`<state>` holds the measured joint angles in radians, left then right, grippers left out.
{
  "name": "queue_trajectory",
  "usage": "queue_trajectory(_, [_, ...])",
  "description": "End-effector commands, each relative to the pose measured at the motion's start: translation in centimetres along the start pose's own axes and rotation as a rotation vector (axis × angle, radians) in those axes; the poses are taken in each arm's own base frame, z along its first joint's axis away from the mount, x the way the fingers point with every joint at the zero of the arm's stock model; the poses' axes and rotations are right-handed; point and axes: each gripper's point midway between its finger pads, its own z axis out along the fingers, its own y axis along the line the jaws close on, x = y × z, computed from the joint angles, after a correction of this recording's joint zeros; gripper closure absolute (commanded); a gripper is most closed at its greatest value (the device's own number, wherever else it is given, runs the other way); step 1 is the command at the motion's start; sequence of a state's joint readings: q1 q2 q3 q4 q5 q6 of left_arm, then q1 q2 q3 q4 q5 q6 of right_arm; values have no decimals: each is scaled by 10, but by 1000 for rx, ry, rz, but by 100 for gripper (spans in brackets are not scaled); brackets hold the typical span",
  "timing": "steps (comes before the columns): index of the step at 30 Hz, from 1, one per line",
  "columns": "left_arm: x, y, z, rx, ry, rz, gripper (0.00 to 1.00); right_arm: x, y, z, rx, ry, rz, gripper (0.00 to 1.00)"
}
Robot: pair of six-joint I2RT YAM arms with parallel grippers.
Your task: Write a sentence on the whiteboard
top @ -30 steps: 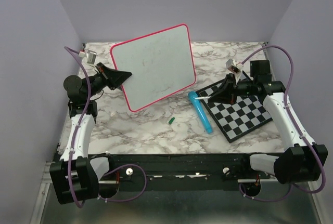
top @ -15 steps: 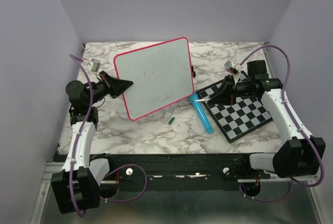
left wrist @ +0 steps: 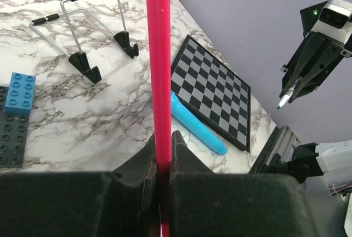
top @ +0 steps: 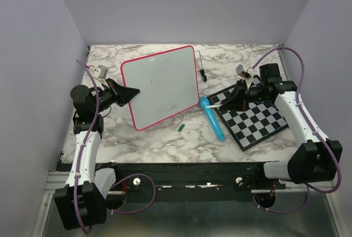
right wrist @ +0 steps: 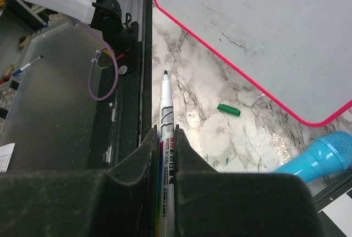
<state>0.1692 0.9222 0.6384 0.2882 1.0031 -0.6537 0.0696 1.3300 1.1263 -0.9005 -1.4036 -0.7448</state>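
- Pink-framed, glossy white rectangular whiteboard (top: 162, 86) is held tilted, left of centre, with the left gripper (top: 133, 91) pinching its left edge.
- Left wrist: jaws clenched on that thin edge; pen pressure could pivot it.
- Right wrist: the right gripper (right wrist: 165, 133) grasps an uncapped, green-tipped white marker (right wrist: 165, 105), clear of the board.

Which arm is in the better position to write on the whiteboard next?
Right. The right gripper is shut on the uncapped marker, its tip bare. The left gripper is shut on the pink frame of the whiteboard, so it is busy holding it.
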Motion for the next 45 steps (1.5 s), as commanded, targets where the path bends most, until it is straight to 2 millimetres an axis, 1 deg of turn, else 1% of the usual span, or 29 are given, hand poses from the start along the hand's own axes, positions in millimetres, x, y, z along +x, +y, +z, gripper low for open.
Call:
queue_trajectory(1, [-29, -17, -3, 12, -74, 123, 100, -9, 3, -1, -21, -25, -21, 100])
queue_trajectory(19, [-15, -11, -5, 1, -61, 111, 100, -8, 2, -1, -26, -23, -14, 99])
queue_trajectory(32, [-14, -12, -6, 5, -62, 116, 100, -7, 1, -1, -25, -23, -9, 99])
queue_trajectory(45, [-7, -10, -6, 7, -55, 105, 100, -5, 0, 0, -28, -21, -2, 100])
